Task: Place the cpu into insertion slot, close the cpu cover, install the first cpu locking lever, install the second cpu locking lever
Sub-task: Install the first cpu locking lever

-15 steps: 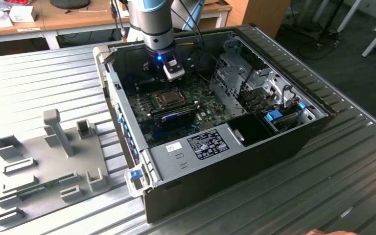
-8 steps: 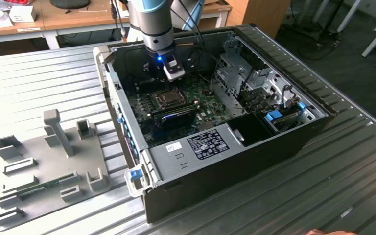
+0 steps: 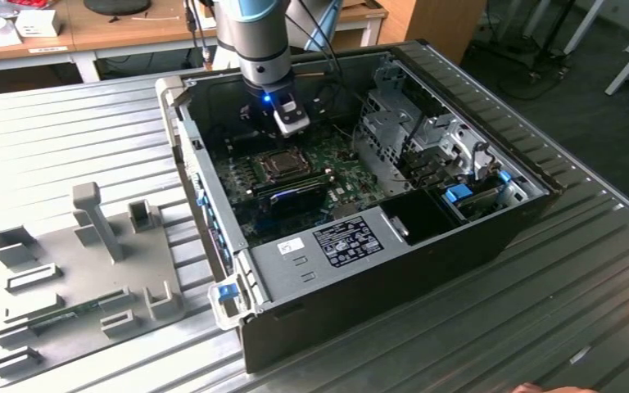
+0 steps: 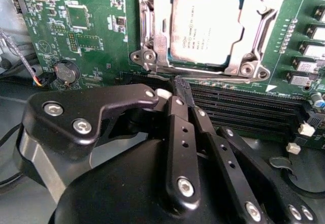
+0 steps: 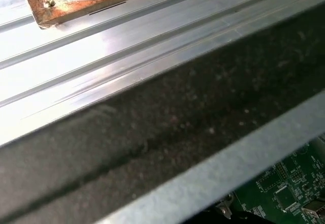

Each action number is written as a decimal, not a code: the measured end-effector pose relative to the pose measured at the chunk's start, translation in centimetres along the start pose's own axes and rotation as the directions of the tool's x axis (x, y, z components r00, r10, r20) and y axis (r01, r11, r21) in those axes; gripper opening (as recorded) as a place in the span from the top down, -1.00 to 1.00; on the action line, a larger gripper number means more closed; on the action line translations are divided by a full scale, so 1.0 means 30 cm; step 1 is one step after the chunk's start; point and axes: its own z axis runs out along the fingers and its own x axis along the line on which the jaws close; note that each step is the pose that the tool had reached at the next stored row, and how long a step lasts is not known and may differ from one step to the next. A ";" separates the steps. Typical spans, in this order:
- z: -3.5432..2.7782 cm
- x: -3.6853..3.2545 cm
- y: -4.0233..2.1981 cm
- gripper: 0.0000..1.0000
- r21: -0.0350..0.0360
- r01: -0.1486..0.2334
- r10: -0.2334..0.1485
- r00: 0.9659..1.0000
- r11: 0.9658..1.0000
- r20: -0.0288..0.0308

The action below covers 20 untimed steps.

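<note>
Grey cpu sits under the cover, and the closed, empty gripper risks snagging nearby memory slots.

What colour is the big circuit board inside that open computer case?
Green. The circuit board shows best in the second wrist view, around the silver-rimmed insertion slot.

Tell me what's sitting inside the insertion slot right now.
The cpu lies in the insertion slot, its grey metal top showing through the window of the cpu cover. The socket contacts underneath are hidden by the chip.
</note>
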 end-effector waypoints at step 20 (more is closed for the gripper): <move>0.003 -0.002 -0.007 0.79 0.000 0.000 0.000 1.000 1.000 0.000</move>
